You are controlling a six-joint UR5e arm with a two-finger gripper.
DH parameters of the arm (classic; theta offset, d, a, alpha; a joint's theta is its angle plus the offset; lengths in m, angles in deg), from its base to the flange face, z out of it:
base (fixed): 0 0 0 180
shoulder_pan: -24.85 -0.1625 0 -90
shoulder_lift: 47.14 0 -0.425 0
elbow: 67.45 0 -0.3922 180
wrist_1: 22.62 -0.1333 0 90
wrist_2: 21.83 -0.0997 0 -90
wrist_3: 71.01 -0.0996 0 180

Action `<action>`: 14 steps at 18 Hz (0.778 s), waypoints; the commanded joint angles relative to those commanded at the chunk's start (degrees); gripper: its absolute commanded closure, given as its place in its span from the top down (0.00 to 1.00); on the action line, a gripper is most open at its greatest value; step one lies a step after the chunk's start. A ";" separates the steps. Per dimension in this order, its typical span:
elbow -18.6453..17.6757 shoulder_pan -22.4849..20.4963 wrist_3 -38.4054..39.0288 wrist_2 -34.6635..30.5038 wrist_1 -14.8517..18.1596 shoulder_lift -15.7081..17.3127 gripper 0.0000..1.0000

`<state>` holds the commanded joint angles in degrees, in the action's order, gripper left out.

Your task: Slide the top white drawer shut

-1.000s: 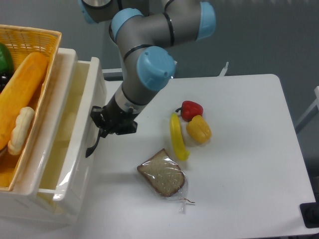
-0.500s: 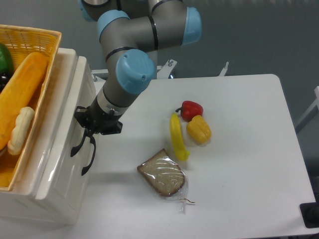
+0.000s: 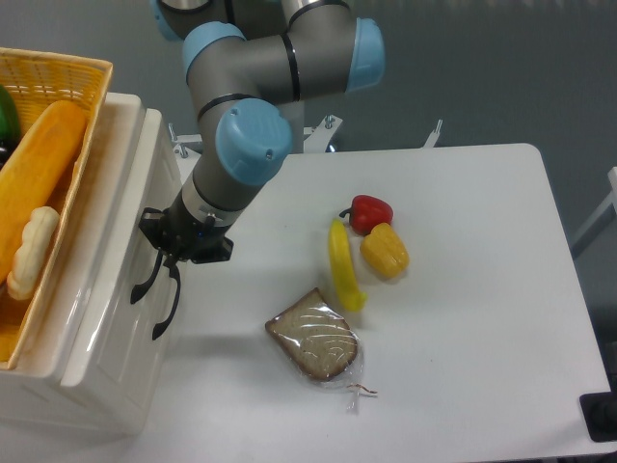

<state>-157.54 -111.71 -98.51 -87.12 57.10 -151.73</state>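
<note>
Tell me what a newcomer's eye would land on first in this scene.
The grey arm with blue joints reaches down from the top, its pincer against the front of the top white drawer at the left. A yellow wicker basket of food sits on the cabinet above. On the white table lie a red pepper, a yellow pepper, a banana and wrapped bread.

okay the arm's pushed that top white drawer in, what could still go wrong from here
1. The hand sits right at the black handles on the cabinet front. Pulling away carelessly might snag a handle and drag the top white drawer back out.
2. The yellow wicker basket loaded with food sits on top of the cabinet. More pushing could jolt it.
3. The wrapped bread slice and banana lie nearby. A low sweeping retreat could knock them.
</note>
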 joint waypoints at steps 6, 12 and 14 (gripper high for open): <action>4.13 -11.52 -2.02 -4.74 -2.54 -0.44 0.92; 4.04 -16.45 -7.82 -14.92 -6.15 -1.84 1.00; 4.48 -17.51 -8.44 -22.65 -7.81 -3.94 1.00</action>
<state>-153.06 -129.22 -106.95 -109.77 49.29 -155.67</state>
